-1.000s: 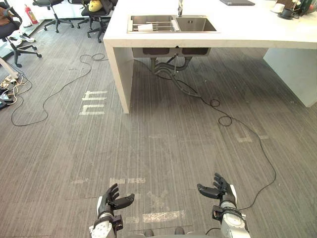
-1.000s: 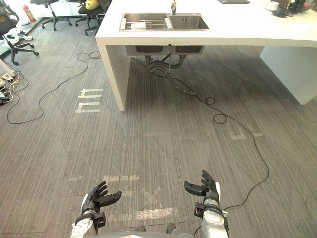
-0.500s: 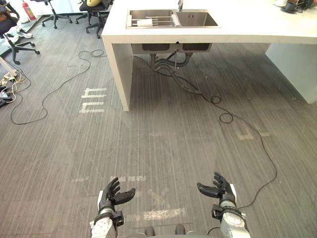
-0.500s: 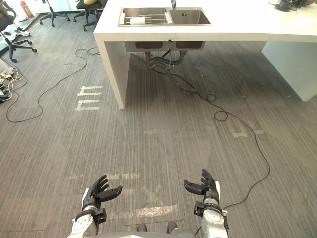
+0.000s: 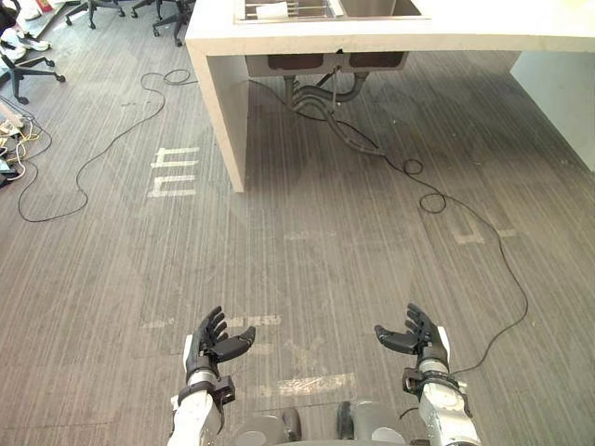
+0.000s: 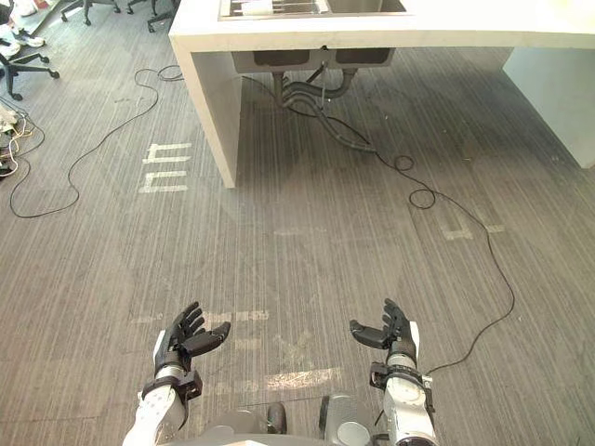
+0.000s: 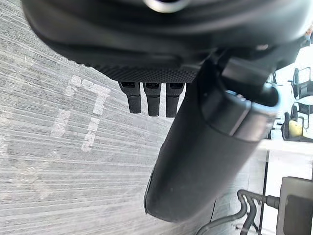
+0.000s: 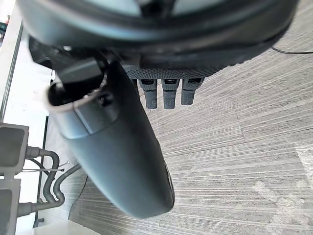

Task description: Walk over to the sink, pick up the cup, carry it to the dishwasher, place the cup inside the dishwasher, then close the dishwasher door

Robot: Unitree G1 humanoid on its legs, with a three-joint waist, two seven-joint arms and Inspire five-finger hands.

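The steel sink is set in the white counter at the far edge of the eye views. A white thing, perhaps the cup, lies on the rack in the sink's left basin. Low in the view, over the grey floor, my left hand is held out open and holds nothing. My right hand is level with it, also open and holding nothing. The wrist views show each hand's straight fingers above bare floor.
The counter's white end panel stands ahead on the left, with grey pipes under the sink. A white block stands at the far right. Office chairs and a loose cable are at the left. White tape marks lie on the floor.
The whole picture has shifted: the counter and sink have slid towards the top edge as the camera moved forward. Both hands stay open and held out as before.
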